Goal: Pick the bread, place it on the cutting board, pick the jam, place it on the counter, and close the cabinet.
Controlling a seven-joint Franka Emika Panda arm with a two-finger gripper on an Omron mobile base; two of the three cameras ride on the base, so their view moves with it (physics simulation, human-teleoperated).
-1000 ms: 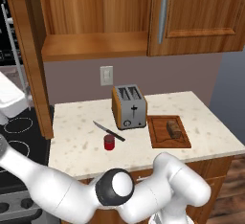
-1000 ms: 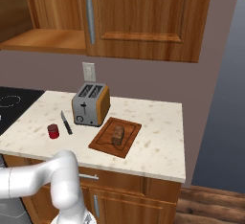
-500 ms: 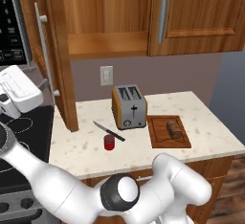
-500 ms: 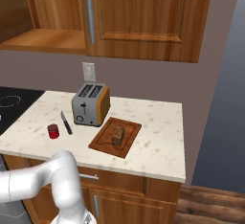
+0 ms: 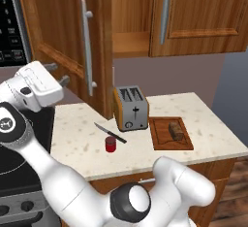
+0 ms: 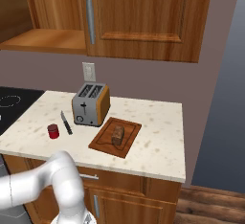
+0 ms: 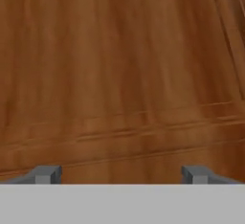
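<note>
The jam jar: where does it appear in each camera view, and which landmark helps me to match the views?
Left base view: the jam jar stands on the counter, left of centre, beside the knife.
Right base view: on the left, again beside the knife.
Hand view: wooden door panel; no jar.
Shared landmark: the toaster.

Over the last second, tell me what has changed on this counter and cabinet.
The cabinet's left door has swung further towards shut, pushed by the gripper, whose fingers stand apart against the wood, holding nothing. The bread stayed on the cutting board, and the jam stayed on the counter beside the knife and toaster.
</note>
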